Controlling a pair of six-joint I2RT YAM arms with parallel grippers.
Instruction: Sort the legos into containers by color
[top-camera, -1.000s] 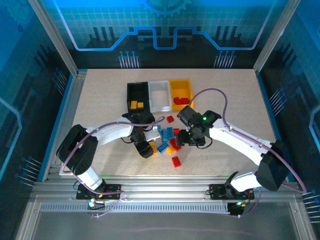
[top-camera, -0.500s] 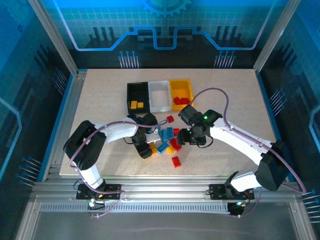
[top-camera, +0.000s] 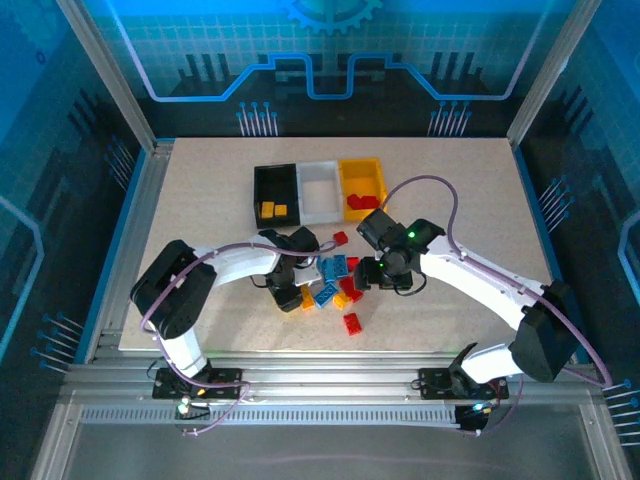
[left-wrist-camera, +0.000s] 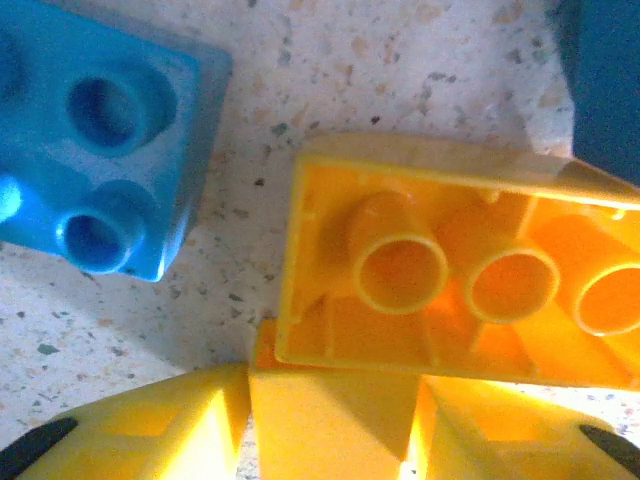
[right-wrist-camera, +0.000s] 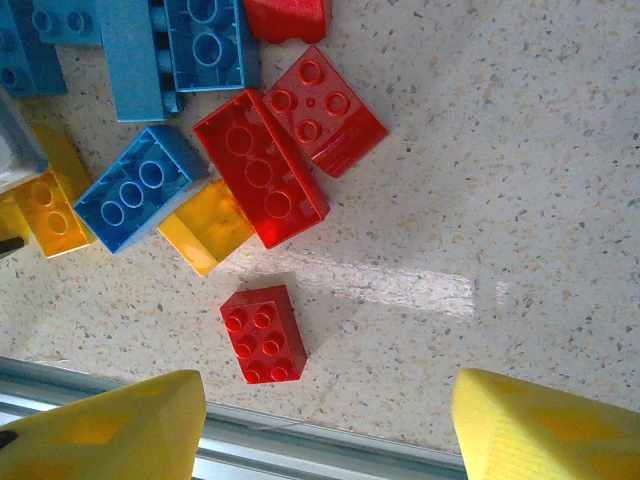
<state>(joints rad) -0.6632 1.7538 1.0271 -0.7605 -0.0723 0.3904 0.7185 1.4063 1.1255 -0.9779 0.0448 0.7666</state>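
Your tabletop (top-camera: 200, 200) is pale beige, speckled with dark and tan flecks. You have a black bin (top-camera: 258, 190), a white bin (top-camera: 318, 195) and an orange-yellow bin (top-camera: 362, 178). The bricks in the black one (top-camera: 273, 210) are orange-yellow and those in the orange-yellow one (top-camera: 358, 203) are red.

Your left wrist view gives you a bright blue brick (left-wrist-camera: 95, 150), an orange-yellow upturned brick (left-wrist-camera: 450, 280) and yellow left fingers (left-wrist-camera: 150, 430). Your right wrist view gives you a long red brick (right-wrist-camera: 262, 180), a small red brick (right-wrist-camera: 262, 333), a mid-blue brick (right-wrist-camera: 135, 190), a yellow brick (right-wrist-camera: 205, 230) and yellow right fingers (right-wrist-camera: 110, 430).

Your left arm (top-camera: 235, 262) and right arm (top-camera: 480, 280) are white and black. The backdrop (top-camera: 320, 60) is blue with a circuit pattern.
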